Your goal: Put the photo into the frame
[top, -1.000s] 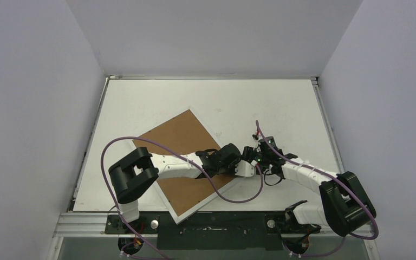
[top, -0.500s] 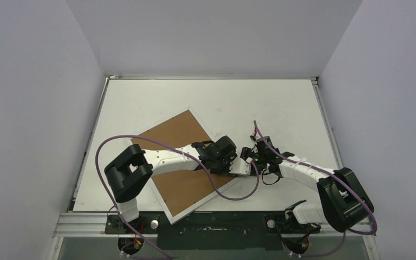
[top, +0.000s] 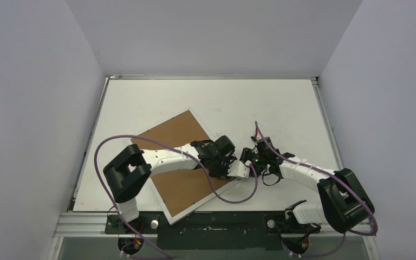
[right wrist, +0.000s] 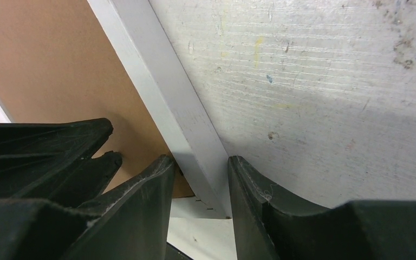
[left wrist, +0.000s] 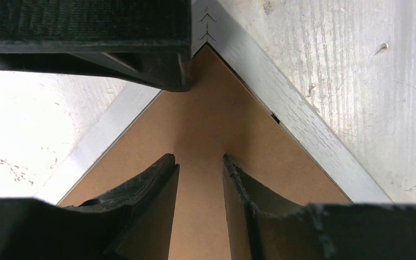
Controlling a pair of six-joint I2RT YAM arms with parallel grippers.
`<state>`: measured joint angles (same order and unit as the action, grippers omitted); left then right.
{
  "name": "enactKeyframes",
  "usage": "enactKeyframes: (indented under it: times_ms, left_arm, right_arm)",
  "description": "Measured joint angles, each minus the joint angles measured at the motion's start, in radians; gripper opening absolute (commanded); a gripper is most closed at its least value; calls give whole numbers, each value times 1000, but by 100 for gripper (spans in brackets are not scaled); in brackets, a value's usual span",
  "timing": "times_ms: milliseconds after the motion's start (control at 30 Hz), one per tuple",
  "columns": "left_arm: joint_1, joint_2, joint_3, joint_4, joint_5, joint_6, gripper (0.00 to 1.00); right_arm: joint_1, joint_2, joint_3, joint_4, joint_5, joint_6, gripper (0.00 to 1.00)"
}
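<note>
1. The frame [top: 180, 134] lies face down and askew on the white counter [top: 249, 103]. Its right corner sits between the two arms.
2. Over the last second the frame has slid a little to the left. The left arm [top: 168, 160] has drawn back with it, and the right arm [top: 303, 174] has barely moved.
3. The left jaws stand slightly apart just above the backing board [left wrist: 206, 124], inside the corner, with nothing between them.
4. The right jaws have narrowed around the rail [right wrist: 157, 81] near that corner, one finger on each side. Whether they already pinch it cannot be told.
5. The photo is not visible in any view. It may be under the board or elsewhere.
6. This looks like an effort to get hold of the corner so the frame can be lifted or turned. Whether the photo is in cannot be judged from here.
7. The board is flat, matte, brown fibreboard. The rail is a narrow, flat, white-painted strip, mitred at the corner with small chevron marks. The counter is scuffed and streaked, with dark specks.
</note>
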<state>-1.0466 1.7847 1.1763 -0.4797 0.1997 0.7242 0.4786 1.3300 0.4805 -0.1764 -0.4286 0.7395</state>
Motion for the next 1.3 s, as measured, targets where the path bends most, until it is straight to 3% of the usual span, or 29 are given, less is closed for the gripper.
enactKeyframes:
  times_ms: [1100, 1300]
  left_arm:
    - [-129, 3, -106, 181, -263, 145, 35]
    - [-127, 13, -94, 232, -301, 135, 35]
  right_arm:
    - [43, -6, 49, -104, 45, 4, 46]
    - [68, 10, 80, -138, 78, 2, 51]
